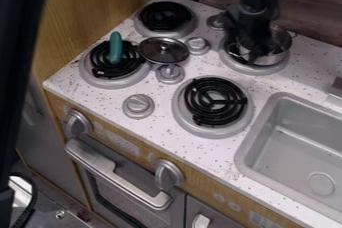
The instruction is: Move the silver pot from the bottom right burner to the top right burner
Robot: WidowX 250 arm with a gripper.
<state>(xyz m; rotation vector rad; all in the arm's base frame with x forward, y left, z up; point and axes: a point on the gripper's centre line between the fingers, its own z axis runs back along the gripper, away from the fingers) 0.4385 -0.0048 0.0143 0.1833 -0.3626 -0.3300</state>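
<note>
hand [252,49]: at the left side of the silver pot [272,57], grip state cannot be told | pot: at the top right burner [230,64] | bottom right burner [215,101]: bare coil | green object [115,48]: on bottom left burner [100,78] | sink [294,142]: right
</note>
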